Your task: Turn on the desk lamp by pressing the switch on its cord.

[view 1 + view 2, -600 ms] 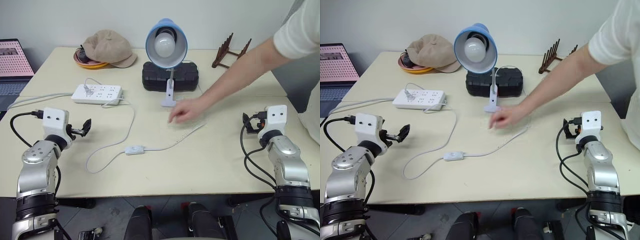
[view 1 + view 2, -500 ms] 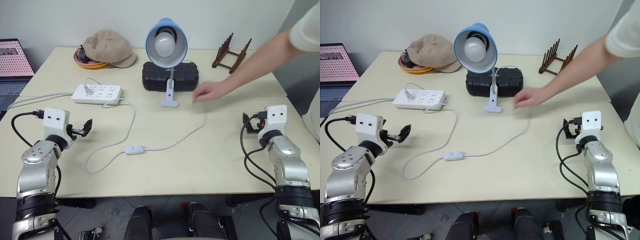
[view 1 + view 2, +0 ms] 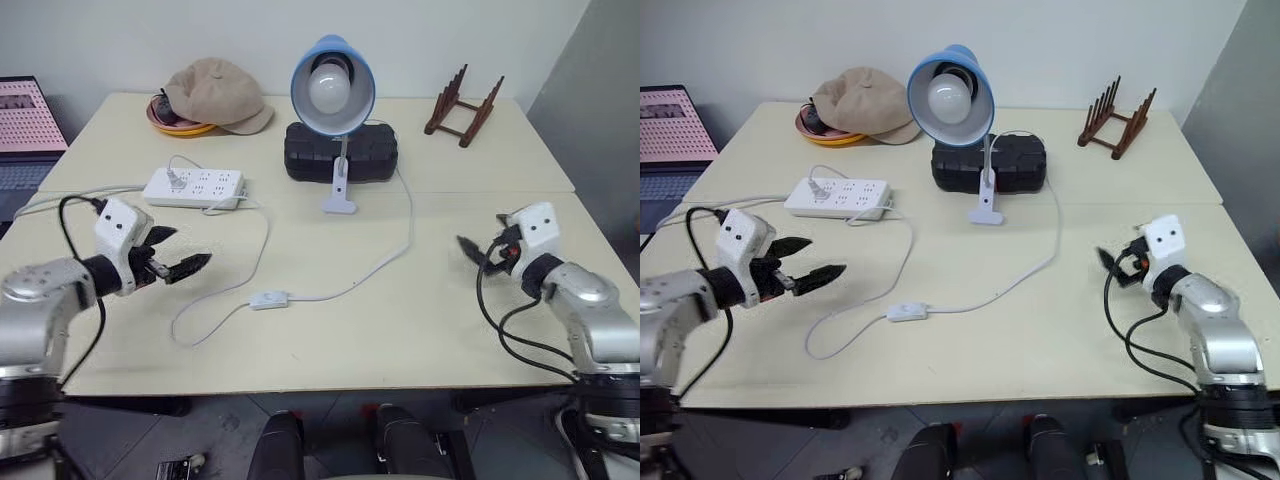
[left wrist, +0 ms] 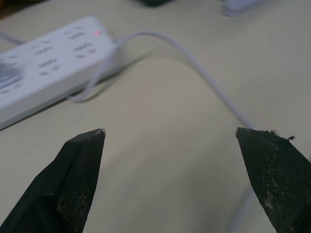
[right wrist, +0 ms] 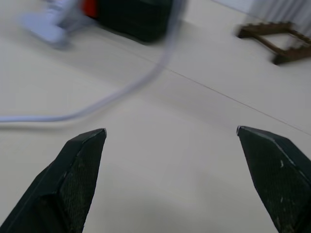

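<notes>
Switch [image 3: 269, 299], lower centre on the surface, likely light and skittish; press its rocker top; both tools spread, empty.

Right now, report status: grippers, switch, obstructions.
Left gripper open, empty, beside the cord. Right gripper open, empty. Switch untouched on the table, desk lamp unlit. Nothing blocking the switch.
</notes>
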Motion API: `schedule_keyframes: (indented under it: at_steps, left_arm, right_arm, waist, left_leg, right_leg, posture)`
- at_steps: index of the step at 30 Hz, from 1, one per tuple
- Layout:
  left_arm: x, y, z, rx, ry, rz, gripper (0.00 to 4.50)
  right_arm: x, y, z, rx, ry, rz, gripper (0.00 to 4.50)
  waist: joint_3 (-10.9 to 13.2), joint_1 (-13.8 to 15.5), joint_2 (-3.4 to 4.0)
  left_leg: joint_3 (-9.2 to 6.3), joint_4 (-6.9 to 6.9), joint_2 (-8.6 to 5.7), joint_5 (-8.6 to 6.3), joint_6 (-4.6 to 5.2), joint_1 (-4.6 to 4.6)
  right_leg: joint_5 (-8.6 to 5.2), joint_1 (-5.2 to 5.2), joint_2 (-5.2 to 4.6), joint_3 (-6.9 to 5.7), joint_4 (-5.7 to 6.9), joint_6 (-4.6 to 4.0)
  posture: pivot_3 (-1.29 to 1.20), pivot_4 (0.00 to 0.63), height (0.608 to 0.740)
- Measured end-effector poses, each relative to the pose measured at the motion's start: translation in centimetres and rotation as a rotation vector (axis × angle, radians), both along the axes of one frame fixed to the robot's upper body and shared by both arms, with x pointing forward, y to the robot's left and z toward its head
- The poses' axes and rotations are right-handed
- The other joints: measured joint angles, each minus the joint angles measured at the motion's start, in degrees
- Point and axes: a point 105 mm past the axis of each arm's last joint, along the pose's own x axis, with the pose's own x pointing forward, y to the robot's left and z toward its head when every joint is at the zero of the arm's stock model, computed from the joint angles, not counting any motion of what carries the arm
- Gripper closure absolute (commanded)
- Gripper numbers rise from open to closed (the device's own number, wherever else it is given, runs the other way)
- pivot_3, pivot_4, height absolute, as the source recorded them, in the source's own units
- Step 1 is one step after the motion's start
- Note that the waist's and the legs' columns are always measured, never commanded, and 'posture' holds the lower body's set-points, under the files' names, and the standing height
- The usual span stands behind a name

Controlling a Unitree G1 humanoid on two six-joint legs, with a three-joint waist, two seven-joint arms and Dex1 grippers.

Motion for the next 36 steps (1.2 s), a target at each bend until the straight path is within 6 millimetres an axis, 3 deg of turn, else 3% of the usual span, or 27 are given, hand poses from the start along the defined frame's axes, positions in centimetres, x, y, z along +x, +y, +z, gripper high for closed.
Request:
schedule_keyframes:
  at_steps: [2,6,8,13,16,19,22,26,33,36]
  left_arm:
    - [-0.9,-1.4,0.2,0.017,0.060,-0.122,0.02]
    - [-2.8,-4.6,-2.2,0.060,0.232,-0.355,0.02]
    - [-2.9,-5.8,-3.2,0.091,0.258,-0.434,0.02]
    - [-1.7,-6.6,-5.2,0.175,0.253,-0.523,0.02]
    - [-0.7,-6.5,-7.5,0.238,0.279,-0.576,0.02]
    - [0.1,-6.5,-7.7,0.248,0.255,-0.607,0.02]
    - [0.8,-6.6,-8.0,0.242,0.238,-0.620,0.48]
    - [1.1,-6.4,-8.1,0.230,0.234,-0.614,1.58]
    - [1.0,-6.7,-8.0,0.224,0.245,-0.637,3.11]
    - [0.6,-6.7,-8.1,0.225,0.260,-0.656,3.40]
  right_arm:
    - [-2.2,2.1,0.4,0.014,0.078,0.187,0.00]
    - [-6.6,5.0,-0.2,0.011,0.270,0.455,0.00]
    - [-7.8,6.0,-0.2,0.025,0.312,0.521,0.00]
    - [-8.7,6.7,-0.6,0.029,0.351,0.548,0.00]
    - [-9.2,7.2,-1.1,0.039,0.351,0.528,0.00]
    - [-9.4,7.0,-1.5,0.040,0.355,0.492,0.00]
    - [-9.7,7.1,-1.7,0.049,0.356,0.476,0.00]
    - [-9.5,6.8,-1.7,0.052,0.346,0.447,0.00]
    - [-9.3,6.6,-1.4,0.053,0.327,0.438,0.00]
    - [-9.1,6.5,-1.5,0.062,0.325,0.420,0.00]
  waist:
    - [-0.02,-0.09,0.01]
    - [0.00,-0.04,0.03]
    - [-0.01,-0.01,0.02]
    - [-0.01,0.11,0.00]
    - [-0.06,0.76,0.04]
    - [-0.08,0.98,0.02]
    - [-0.10,1.08,0.02]
    - [-0.14,0.95,0.00]
    - [-0.14,0.90,0.01]
    - [-0.14,0.83,0.01]
  left_leg:
    - [0.00,-0.04,0.02,-0.01,0.01,0.06]
    - [-0.01,-0.03,0.03,0.00,0.01,0.02]
    - [-0.01,0.03,0.04,0.00,0.01,0.02]
    - [0.01,0.12,0.03,0.00,0.01,-0.03]
    - [-0.01,0.09,0.01,0.00,0.01,-0.09]
    - [-0.01,0.12,-0.02,0.00,0.01,-0.13]
    - [-0.02,0.22,-0.02,0.00,0.01,-0.06]
    - [-0.02,0.26,-0.01,0.00,0.01,0.02]
    - [-0.02,0.16,-0.01,-0.01,0.02,-0.02]
    - [-0.03,0.16,0.00,-0.01,0.02,-0.02]
  right_leg:
    - [-0.05,0.04,0.00,-0.01,0.00,-0.07]
    - [-0.07,-0.01,0.01,-0.04,-0.01,-0.11]
    - [-0.07,-0.01,0.02,-0.04,0.01,-0.11]
    - [-0.06,-0.04,0.02,-0.01,-0.01,-0.09]
    - [-0.07,-0.09,0.04,-0.04,0.02,-0.10]
    - [-0.06,-0.08,0.01,-0.03,0.00,-0.09]
    - [-0.05,0.02,0.00,-0.03,0.02,-0.07]
    - [-0.04,0.09,0.00,-0.01,0.03,-0.06]
    - [-0.06,0.07,0.01,-0.04,0.01,-0.06]
    - [-0.07,0.07,0.02,-0.04,0.01,-0.06]
  posture:
    - [0.00,0.150,0.740]
    - [0.00,0.150,0.740]
    - [0.00,0.150,0.740]
    - [0.00,0.150,0.740]
    - [0.00,0.150,0.740]
    - [0.00,0.150,0.740]
    - [0.00,0.150,0.740]
    - [0.00,0.150,0.740]
    - [0.00,0.150,0.740]
    - [0.00,0.150,0.740]
